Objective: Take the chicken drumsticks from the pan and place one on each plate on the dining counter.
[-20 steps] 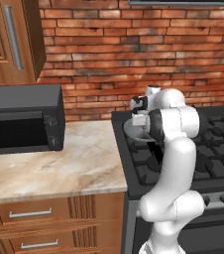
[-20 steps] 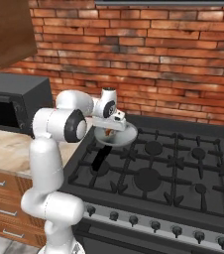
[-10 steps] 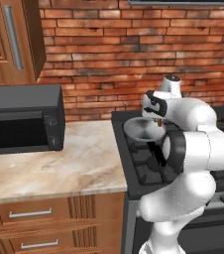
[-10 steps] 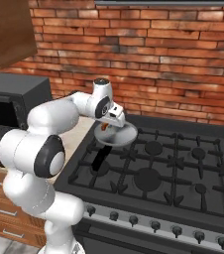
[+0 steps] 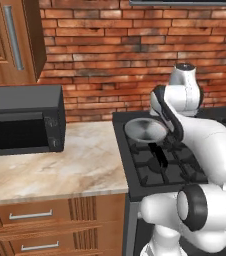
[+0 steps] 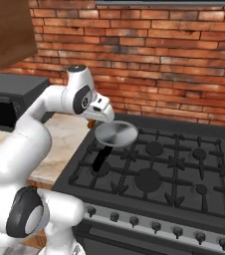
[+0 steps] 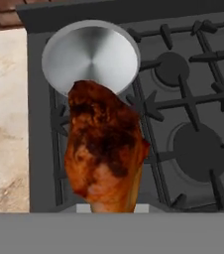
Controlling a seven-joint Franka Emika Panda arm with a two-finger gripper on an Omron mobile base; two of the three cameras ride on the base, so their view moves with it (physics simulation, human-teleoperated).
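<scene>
My gripper (image 6: 91, 121) hangs high above the stove's left part, on the near side of the pan, shut on a golden-brown chicken drumstick (image 7: 104, 149). A small orange bit of that drumstick (image 6: 90, 124) peeks out under the hand. The fingertips show on either side of the drumstick's bone end in the hand view. The round light-grey pan (image 7: 90, 54) sits on the back left burner with nothing in it. It also appears in both base views: pan (image 5: 145, 129), pan (image 6: 115, 133), its black handle (image 6: 100, 159) pointing toward the front. The plates and the dining counter are out of view.
A black gas stove (image 6: 159, 169) with raised grates lies under the hand. Left of it runs a marbled worktop (image 5: 60, 170) over wooden drawers, with a black microwave (image 5: 20, 120) on it. A brick wall stands behind, and a wooden cabinet (image 5: 10, 40) hangs upper left.
The arm has swung and unfolded, and the hand has risen off the pan with the drumstick in it. Pan and base have stayed put.
</scene>
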